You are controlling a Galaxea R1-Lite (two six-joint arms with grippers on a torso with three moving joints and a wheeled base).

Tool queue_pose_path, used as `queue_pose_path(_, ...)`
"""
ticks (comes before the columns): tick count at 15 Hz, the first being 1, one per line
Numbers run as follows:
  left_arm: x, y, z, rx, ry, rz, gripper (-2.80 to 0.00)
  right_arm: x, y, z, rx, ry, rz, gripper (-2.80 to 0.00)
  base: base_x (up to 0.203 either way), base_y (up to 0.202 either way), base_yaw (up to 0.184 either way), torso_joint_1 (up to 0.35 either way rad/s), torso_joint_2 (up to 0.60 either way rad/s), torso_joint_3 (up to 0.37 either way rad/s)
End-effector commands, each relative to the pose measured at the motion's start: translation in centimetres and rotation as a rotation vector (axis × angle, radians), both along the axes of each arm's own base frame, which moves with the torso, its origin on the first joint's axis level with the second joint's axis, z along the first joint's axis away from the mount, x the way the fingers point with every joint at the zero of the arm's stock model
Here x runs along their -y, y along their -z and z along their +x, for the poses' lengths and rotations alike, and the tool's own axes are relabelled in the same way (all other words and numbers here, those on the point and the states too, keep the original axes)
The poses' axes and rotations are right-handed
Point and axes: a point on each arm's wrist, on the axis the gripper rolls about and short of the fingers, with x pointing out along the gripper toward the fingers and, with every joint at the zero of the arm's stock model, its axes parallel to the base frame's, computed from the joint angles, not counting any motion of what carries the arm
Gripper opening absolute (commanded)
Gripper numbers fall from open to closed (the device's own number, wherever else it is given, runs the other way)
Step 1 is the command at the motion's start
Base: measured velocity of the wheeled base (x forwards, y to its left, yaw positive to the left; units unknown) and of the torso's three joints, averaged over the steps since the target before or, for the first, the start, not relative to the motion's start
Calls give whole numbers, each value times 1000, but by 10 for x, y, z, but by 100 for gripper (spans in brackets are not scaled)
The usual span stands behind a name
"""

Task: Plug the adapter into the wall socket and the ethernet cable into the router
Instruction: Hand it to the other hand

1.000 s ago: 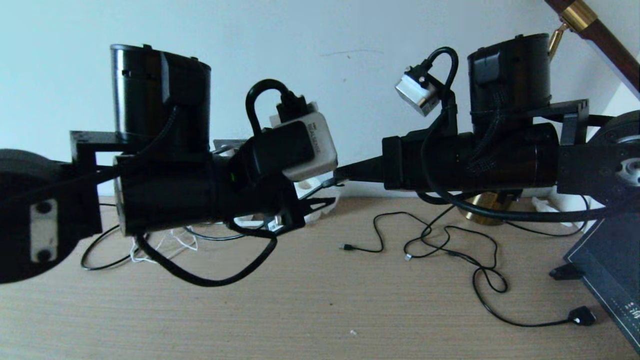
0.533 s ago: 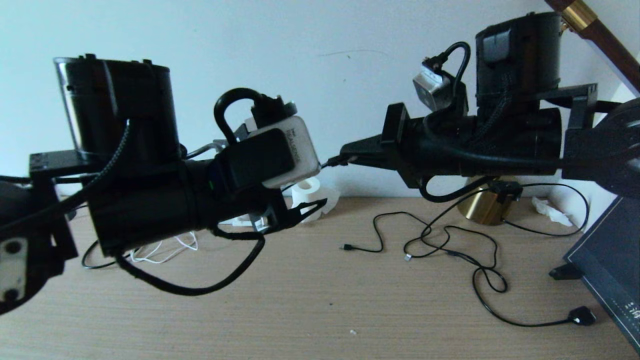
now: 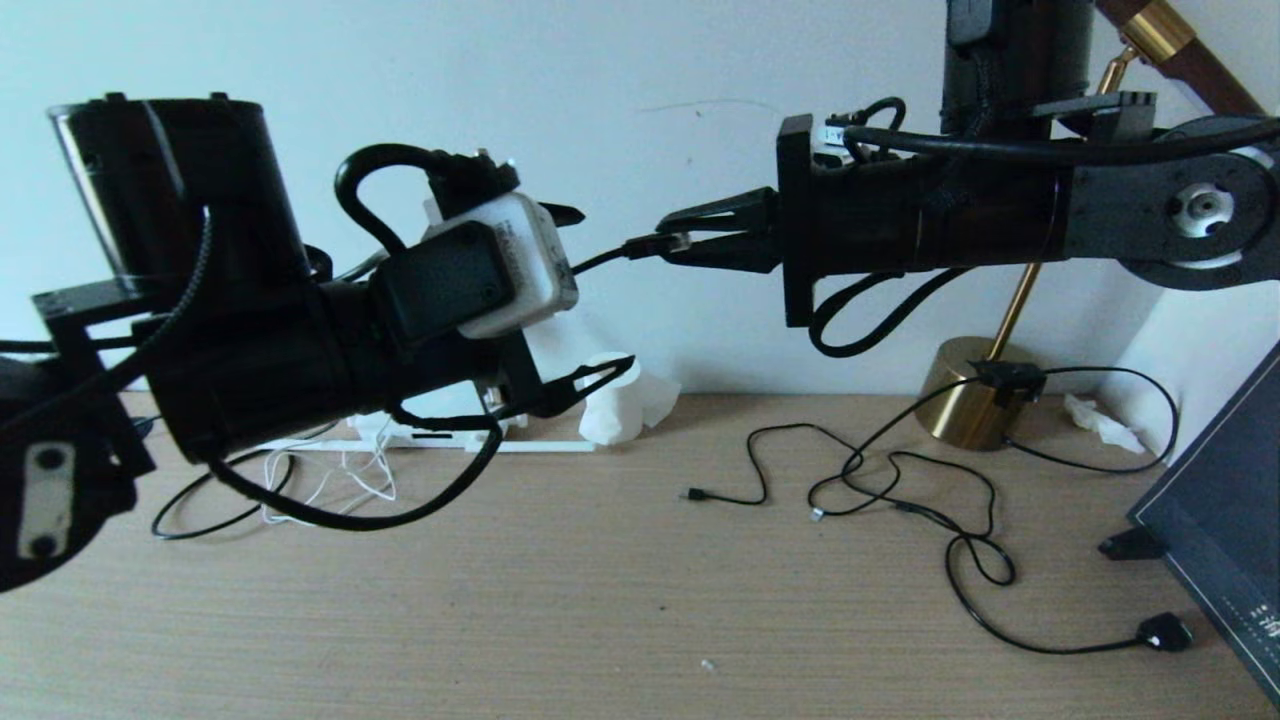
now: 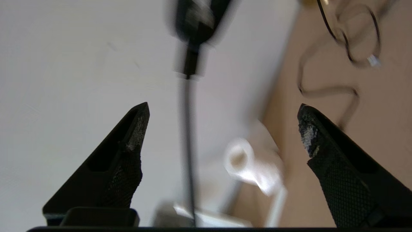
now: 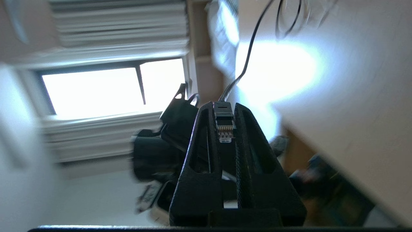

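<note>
My right gripper (image 3: 672,238) hangs in the air before the wall, shut on the ethernet cable's plug (image 3: 655,243). The plug (image 5: 223,124) sits pinched between the fingertips of that gripper (image 5: 223,108), gold contacts showing. Its black cable (image 3: 600,258) runs off behind my left wrist, and the same cable (image 4: 187,135) crosses between the wide-open fingers of my left gripper (image 4: 222,108). The left gripper (image 3: 607,287) holds nothing. Behind that arm lies the white router (image 3: 430,432), mostly hidden, with one antenna (image 3: 545,447) flat on the table. A thin white cord (image 3: 335,490) shows; adapter and wall socket are out of view.
A white toilet-paper roll (image 3: 612,408) stands by the wall. Thin black USB cables (image 3: 900,490) sprawl over the wooden table (image 3: 600,620). A brass lamp base (image 3: 960,405) and crumpled tissue (image 3: 1100,420) are at the back right, and a dark board (image 3: 1220,540) leans at the right edge.
The right arm has risen and rolled, lifting the plug higher along the wall. The left arm has drawn back to the left, uncovering the paper roll and part of the router.
</note>
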Motion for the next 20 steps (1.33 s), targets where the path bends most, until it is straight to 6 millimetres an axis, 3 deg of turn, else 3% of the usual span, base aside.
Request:
queue_pose_path(1, -2, 3, 5, 25, 14, -4, 0, 7, 12, 19, -83, -29, 13, -280, 0, 0, 0, 0, 0, 0)
queue_pose_path(4, 2, 13, 16, 100, 64, -14, 0, 15, 17, 28, -138, -21, 24, -280, 0, 0, 0, 0, 0, 0)
queue_pose_path(11, 7, 19, 22, 277, 61, 75, 0, 16, 16, 27, -198, -93, 51, -280, 0, 0, 0, 0, 0, 0)
queue_pose_path(20, 16, 13, 12, 342, 94, 56, 0, 12, 18, 26, -215, -105, 52, -280, 0, 0, 0, 0, 0, 0)
